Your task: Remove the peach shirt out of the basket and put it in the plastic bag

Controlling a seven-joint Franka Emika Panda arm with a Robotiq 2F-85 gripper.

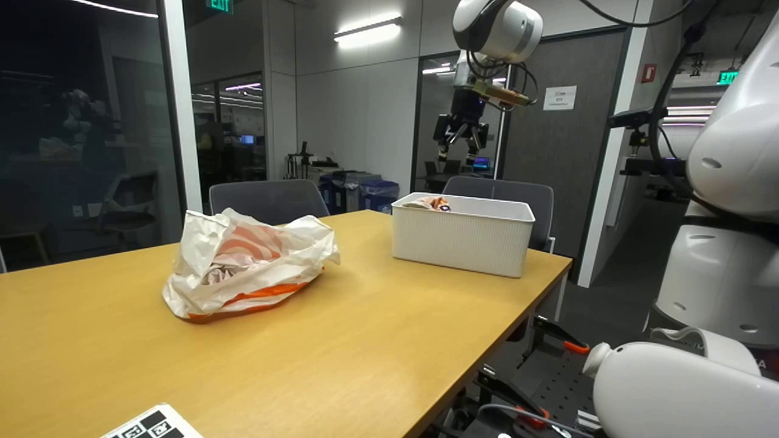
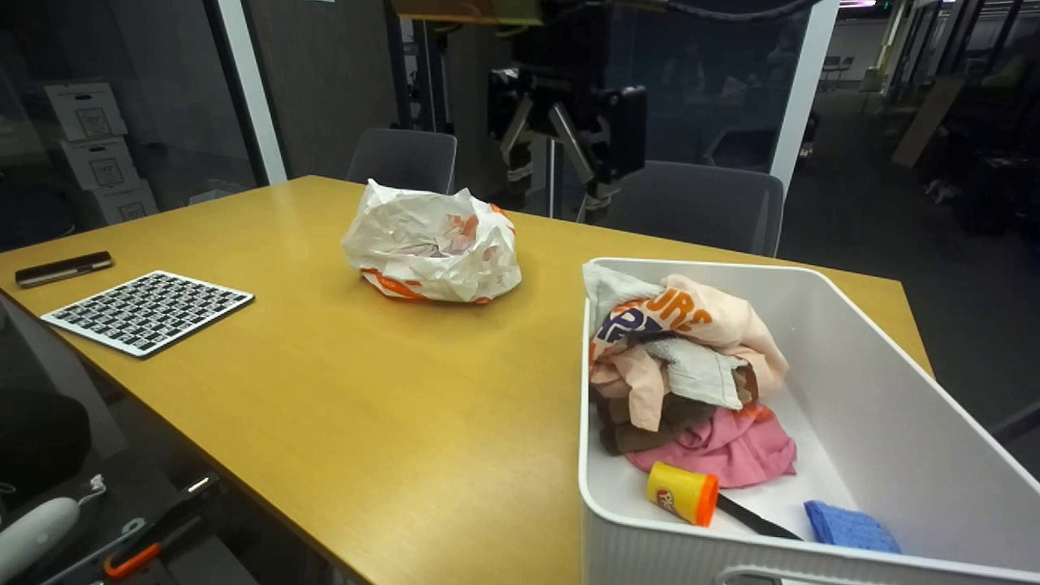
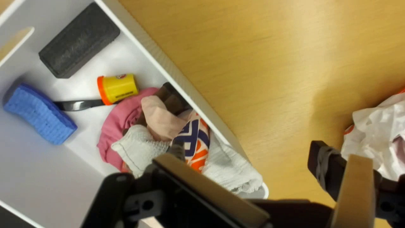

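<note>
The peach shirt (image 2: pixel 727 313) with orange and navy lettering lies bunched in the white basket (image 2: pixel 910 414), among other cloths at one end. It also shows at the basket's rim in an exterior view (image 1: pixel 435 203) and in the wrist view (image 3: pixel 163 122). The white plastic bag (image 1: pixel 286 277) with orange print stands open on the table, apart from the basket, also in an exterior view (image 2: pixel 479 272); pinkish and striped material shows in its mouth. My gripper (image 1: pixel 456 157) hangs above the table in both exterior views (image 2: pixel 559 188). Its fingers (image 3: pixel 248 155) are spread, with nothing between them.
The basket also holds white cloth (image 3: pixel 231 167), pink cloth (image 2: pixel 723 447), a yellow tub (image 2: pixel 682 493), a blue sponge (image 2: pixel 851 528) and a dark block (image 3: pixel 79 41). A checkered board (image 2: pixel 150 313) lies on the table. Chairs (image 2: pixel 682 207) stand behind it.
</note>
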